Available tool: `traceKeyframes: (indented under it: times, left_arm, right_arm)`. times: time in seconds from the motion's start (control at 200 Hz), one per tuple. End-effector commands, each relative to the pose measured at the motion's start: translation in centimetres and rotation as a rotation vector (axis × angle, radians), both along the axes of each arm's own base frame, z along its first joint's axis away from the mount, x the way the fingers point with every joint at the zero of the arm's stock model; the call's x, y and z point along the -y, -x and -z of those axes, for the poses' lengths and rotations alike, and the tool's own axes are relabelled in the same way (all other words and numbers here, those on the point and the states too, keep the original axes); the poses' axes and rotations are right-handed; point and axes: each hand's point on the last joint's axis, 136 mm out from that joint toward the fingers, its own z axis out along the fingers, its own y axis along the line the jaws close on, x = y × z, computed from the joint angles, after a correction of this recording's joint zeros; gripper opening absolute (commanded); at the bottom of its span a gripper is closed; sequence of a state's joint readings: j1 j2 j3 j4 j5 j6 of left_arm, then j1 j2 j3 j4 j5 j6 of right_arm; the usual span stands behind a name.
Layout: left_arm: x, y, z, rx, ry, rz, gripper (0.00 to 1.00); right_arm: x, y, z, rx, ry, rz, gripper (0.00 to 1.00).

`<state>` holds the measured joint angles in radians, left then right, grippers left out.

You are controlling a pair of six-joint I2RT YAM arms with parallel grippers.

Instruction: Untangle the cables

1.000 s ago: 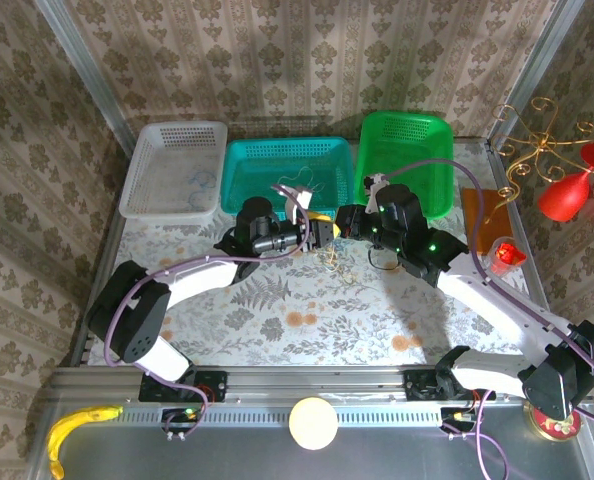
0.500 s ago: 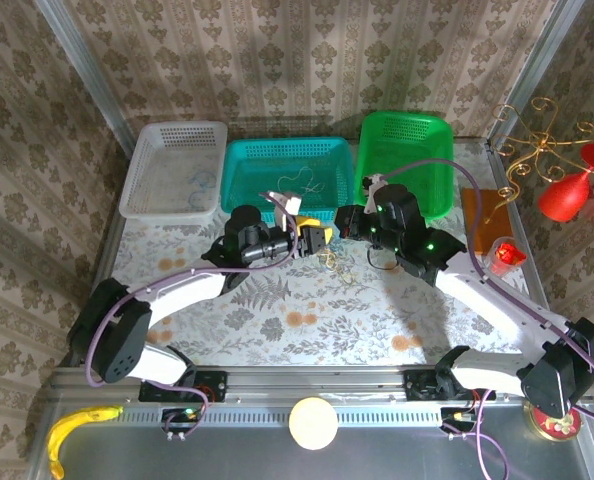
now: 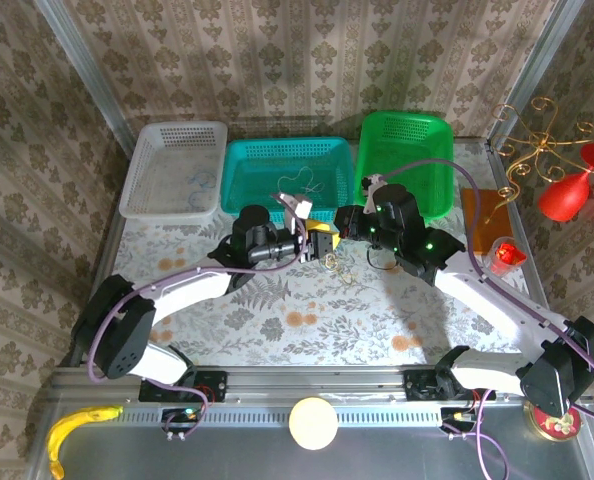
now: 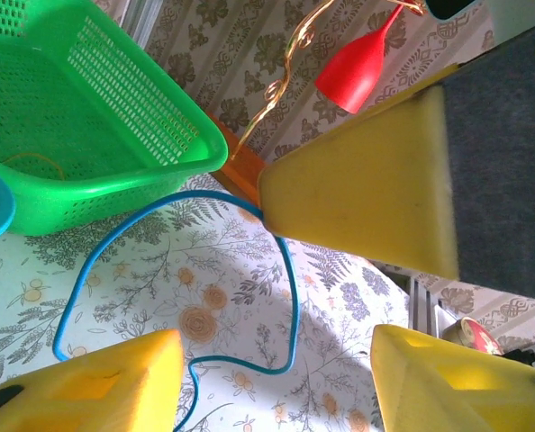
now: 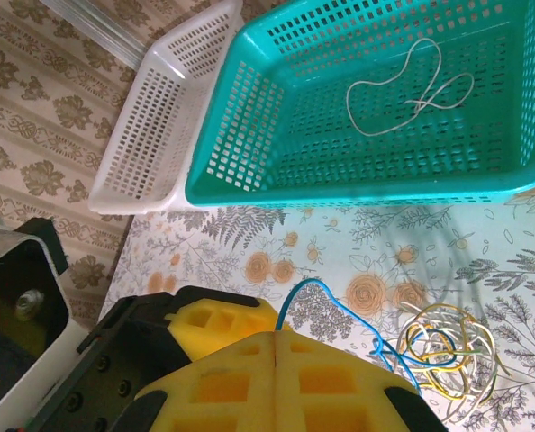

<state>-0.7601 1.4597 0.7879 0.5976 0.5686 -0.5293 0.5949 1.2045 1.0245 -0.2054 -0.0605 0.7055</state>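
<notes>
- right pincer point(image 5: 275, 336), bottom centre of its wrist view, pads together, clamped on the blue cable point(image 4: 293, 301);
- left pincer point(image 4: 276, 346) apart, the blue loop seen between its fingers;
- yellowish coil point(image 5: 448, 349) lower right on the bench point(image 5: 520, 270); whitish cable point(image 5: 403, 88) in the teal basket point(image 5: 276, 117)

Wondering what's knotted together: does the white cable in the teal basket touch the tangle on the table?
Apart. The right wrist view shows the white cable inside the teal basket, the tangle outside its wall.
</notes>
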Motion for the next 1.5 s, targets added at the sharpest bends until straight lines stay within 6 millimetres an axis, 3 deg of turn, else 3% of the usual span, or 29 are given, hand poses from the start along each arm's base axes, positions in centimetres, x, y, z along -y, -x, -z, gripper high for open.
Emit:
traceKeyframes:
  times: [0.0, 0.22, 0.405, 0.51, 0.615, 0.655, 0.745, 0.795, 0.945, 1.26, 1.49]
  left_arm:
    - [1.1, -0.1, -1.2, 0.041, 0.023, 0.032, 0.57]
    - [2.1, -0.9, -1.0, 0.037, 0.034, 0.037, 0.53]
    - [2.8, -1.7, -1.1, 0.032, 0.057, 0.028, 0.44]
    - [3.0, -1.9, -1.2, 0.029, 0.064, 0.032, 0.31]
    - [3.0, -1.9, -1.3, 0.016, 0.067, 0.032, 0.00]
    - [2.9, -1.9, -1.4, 0.006, 0.069, 0.027, 0.00]
    - [2.0, -2.2, -2.3, -0.034, 0.093, -0.002, 0.00]
    - [1.5, -2.4, -3.0, -0.062, 0.114, -0.018, 0.00]
    - [0.3, -2.6, -5.1, -0.126, 0.149, -0.051, 0.00]
    - [-0.2, -2.6, -7.7, -0.223, 0.211, -0.082, 0.00]
    - [0.1, -2.5, -8.4, -0.260, 0.238, -0.092, 0.00]
  right_arm:
    - [-0.6, -0.1, -2.1, 0.048, -0.025, -0.015, 0.00]
    - [-0.4, 0.1, -2.1, 0.047, -0.029, -0.013, 0.00]
    - [-0.3, 0.3, -2.0, 0.044, -0.035, -0.012, 0.00]
    - [-0.3, 0.3, -2.0, 0.045, -0.038, -0.010, 0.00]
    - [-0.1, 0.3, -1.9, 0.042, -0.039, -0.008, 0.00]
    - [0.3, 0.2, -2.1, 0.046, -0.043, 0.001, 0.01]
    - [2.2, -0.1, -2.3, 0.062, -0.057, 0.048, 0.32]
    - [3.5, -0.3, -2.1, 0.066, -0.064, 0.078, 0.43]
    - [5.4, 0.5, -0.1, 0.096, -0.040, 0.088, 0.61]
    - [1.3, 2.7, 3.8, 0.235, -0.008, -0.123, 0.71]
    - [-0.1, 0.1, 4.4, 0.275, 0.006, -0.059, 0.73]
